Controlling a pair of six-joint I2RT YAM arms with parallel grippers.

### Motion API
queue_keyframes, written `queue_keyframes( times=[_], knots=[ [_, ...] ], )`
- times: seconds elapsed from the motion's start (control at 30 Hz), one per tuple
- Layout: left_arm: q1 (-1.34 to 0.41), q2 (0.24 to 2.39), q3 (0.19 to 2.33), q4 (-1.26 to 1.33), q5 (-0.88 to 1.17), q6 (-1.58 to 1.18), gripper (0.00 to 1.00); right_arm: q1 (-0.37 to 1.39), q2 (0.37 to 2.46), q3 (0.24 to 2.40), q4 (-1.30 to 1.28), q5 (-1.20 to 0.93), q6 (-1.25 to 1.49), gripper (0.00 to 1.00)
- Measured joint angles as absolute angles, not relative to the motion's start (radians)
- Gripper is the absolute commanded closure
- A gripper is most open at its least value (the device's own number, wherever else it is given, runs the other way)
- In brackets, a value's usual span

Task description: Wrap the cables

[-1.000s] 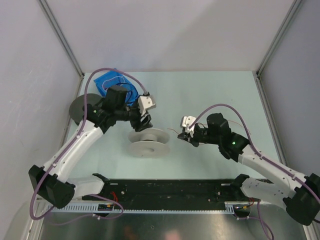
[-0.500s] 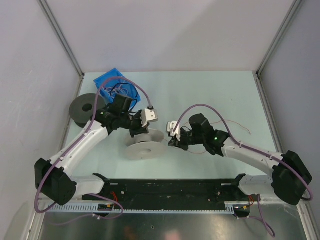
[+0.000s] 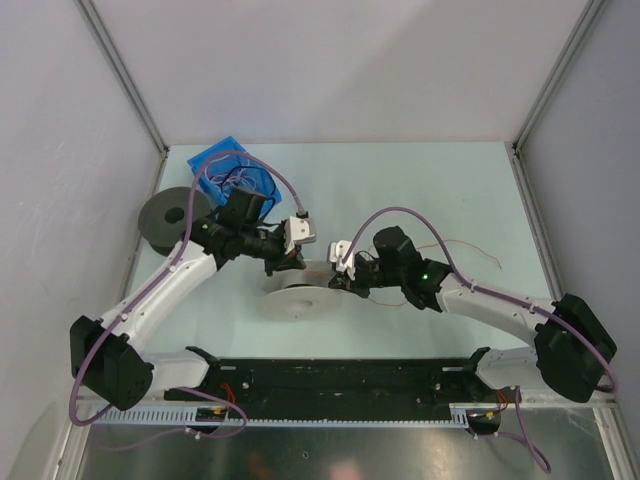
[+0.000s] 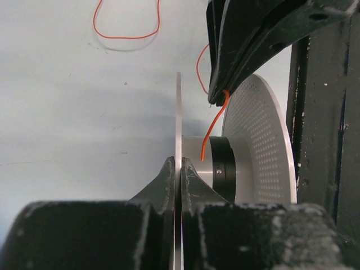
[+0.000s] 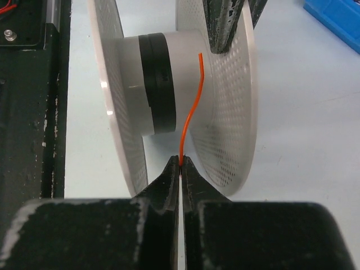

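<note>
A pale grey spool (image 3: 300, 303) stands on edge mid-table, with a black band round its hub (image 5: 140, 84). My left gripper (image 3: 283, 262) is shut on the rim of one flange (image 4: 178, 112), which runs straight between its fingertips (image 4: 178, 166). My right gripper (image 3: 345, 283) is shut on the end of a thin orange cable (image 5: 191, 107). It holds that end in the gap between the two flanges, close to the hub. In the left wrist view the cable (image 4: 211, 126) curves down from the right gripper's fingers toward the hub. Its loose length trails right across the table (image 3: 470, 245).
A blue bin (image 3: 225, 170) holding wires sits at the back left, with a dark grey spool (image 3: 170, 215) beside it. A black rail (image 3: 340, 380) runs along the near edge. An orange wire loop (image 4: 124, 34) lies on the table beyond the spool.
My left gripper came down and shut on the spool's flange. My right gripper carried the orange cable left, into the gap between the flanges.
</note>
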State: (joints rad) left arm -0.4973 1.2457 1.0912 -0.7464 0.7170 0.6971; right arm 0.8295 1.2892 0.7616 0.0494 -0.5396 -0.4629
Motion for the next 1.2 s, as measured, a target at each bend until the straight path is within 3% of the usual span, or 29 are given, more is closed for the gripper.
queue_keyframes(
  times=[0.3,0.5,0.6,0.73,0.9,1.2],
  knots=[
    [-0.497,1.229,1.072,-0.715,0.741,0.710,0.69,0.832,1.360,0.764,0.092,-0.532,-0.463,1.00],
    [-0.494,1.206,1.042,-0.713,0.740,0.726,0.40,0.832,1.394,0.764,0.111,-0.528,-0.463,1.00],
    [-0.493,1.198,1.042,-0.712,0.741,0.725,0.33,0.832,1.399,0.764,0.121,-0.526,-0.463,1.00],
    [-0.492,1.182,1.042,-0.712,0.747,0.724,0.32,0.832,1.399,0.764,0.145,-0.515,-0.459,1.00],
    [-0.495,1.206,1.042,-0.711,0.740,0.725,0.42,0.834,1.400,0.765,0.156,-0.504,-0.448,1.00],
    [-0.508,1.296,1.042,-0.704,0.720,0.726,0.49,0.838,1.421,0.770,0.171,-0.500,-0.447,1.00]
  ],
)
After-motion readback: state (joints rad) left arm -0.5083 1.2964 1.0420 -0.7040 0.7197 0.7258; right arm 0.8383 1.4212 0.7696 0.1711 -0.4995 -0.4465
